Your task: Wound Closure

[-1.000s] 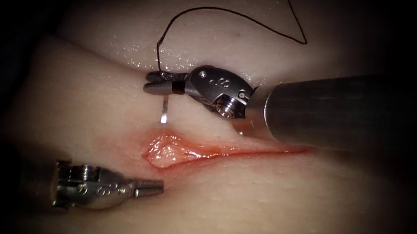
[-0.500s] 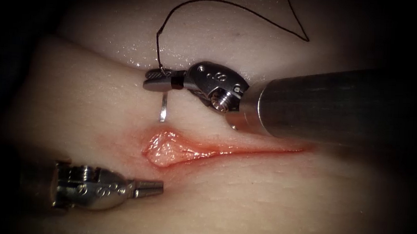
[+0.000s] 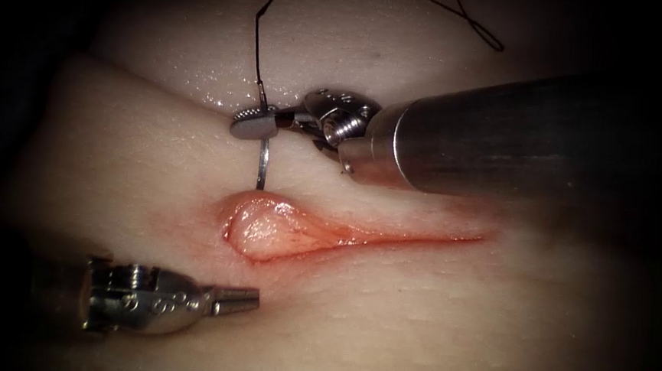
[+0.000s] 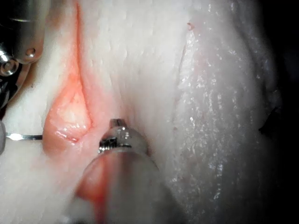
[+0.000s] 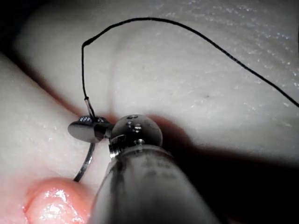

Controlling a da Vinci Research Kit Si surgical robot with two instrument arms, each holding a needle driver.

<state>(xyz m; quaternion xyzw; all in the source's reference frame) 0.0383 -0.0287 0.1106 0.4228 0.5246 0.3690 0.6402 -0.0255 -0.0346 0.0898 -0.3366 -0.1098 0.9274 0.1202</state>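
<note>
R arm's steel needle driver [image 3: 254,122], centre frame, is pinching the thin curved steel needle [image 3: 262,166] near its thread end, tip pointing down just above the pink gaping cut [image 3: 282,235], already in tissue; L tool [image 3: 236,301], lower left, is sitting closed on nothing.

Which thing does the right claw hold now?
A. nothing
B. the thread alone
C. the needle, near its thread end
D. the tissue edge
C: the right claw is shut on the needle close to where the thread joins it.

Tissue [image 3: 415,321] moist, glossy; needle [image 3: 263,162] polished metal; thread [image 5: 187,30] matt black.
</note>
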